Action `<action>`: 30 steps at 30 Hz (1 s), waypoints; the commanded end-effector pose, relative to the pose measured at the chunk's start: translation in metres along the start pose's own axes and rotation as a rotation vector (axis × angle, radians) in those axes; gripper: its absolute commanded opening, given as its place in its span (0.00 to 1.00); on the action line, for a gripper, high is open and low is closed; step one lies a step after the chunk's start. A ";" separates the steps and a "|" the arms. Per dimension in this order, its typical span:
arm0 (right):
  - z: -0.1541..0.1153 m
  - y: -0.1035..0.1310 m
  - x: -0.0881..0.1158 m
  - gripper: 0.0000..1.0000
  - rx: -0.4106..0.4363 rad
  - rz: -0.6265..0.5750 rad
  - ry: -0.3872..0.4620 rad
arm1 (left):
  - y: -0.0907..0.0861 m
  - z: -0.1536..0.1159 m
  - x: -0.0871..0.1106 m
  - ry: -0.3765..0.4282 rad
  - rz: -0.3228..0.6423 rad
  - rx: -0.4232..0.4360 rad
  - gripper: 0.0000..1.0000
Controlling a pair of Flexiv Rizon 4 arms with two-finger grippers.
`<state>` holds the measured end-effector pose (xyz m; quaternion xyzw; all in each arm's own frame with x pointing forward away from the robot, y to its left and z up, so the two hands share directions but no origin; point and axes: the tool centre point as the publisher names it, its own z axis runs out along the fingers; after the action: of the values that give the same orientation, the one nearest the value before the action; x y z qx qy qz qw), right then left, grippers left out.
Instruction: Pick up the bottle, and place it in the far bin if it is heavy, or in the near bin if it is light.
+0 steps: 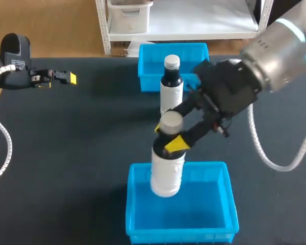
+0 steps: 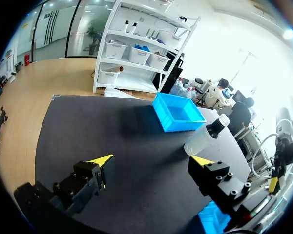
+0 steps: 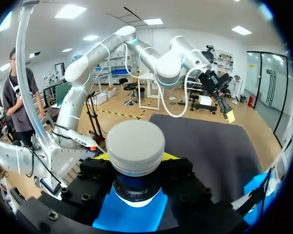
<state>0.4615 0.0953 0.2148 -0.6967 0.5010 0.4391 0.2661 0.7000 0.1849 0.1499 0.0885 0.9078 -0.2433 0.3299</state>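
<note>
My right gripper (image 1: pixel 169 139) is clenched on the neck of the white bottle (image 1: pixel 167 176), just under its grey cap (image 1: pixel 171 121). The bottle hangs upright over the near bin (image 1: pixel 230 204), its base inside the bin's outline; I cannot tell whether it touches the floor. To place it well, I judge I should go straight down, away from the blue walls, let go only once the base sits flat, then lift off without catching the cap. My left gripper (image 1: pixel 66 77) is released, holding nothing, well apart at the left of the table (image 1: pixel 92 143).
</note>
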 end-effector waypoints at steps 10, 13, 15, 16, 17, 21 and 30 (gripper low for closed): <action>0.044 -0.009 0.031 0.10 -0.122 -0.019 0.023 | 0.000 0.000 0.000 0.000 0.000 0.000 1.00; 0.048 -0.008 0.036 0.09 -0.127 -0.022 0.020 | 0.000 0.000 0.000 0.000 0.000 0.000 1.00; 0.050 -0.008 0.039 0.09 -0.130 -0.027 0.020 | 0.000 0.000 0.000 0.000 0.000 0.000 1.00; 0.051 -0.008 0.041 0.08 -0.131 -0.031 0.022 | 0.000 0.000 0.000 0.000 0.000 0.000 1.00; 0.051 -0.008 0.042 0.08 -0.132 -0.034 0.024 | 0.000 0.000 0.000 0.000 0.000 0.000 1.00; 0.055 -0.009 0.049 0.09 -0.138 -0.051 0.038 | 0.000 0.000 0.000 0.000 0.000 0.000 1.00; 0.060 -0.014 0.060 0.21 -0.158 -0.060 0.053 | 0.000 0.000 0.000 0.000 0.000 0.000 1.00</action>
<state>0.4556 0.1181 0.1363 -0.7408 0.4542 0.4468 0.2128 0.7000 0.1849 0.1499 0.0885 0.9078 -0.2433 0.3299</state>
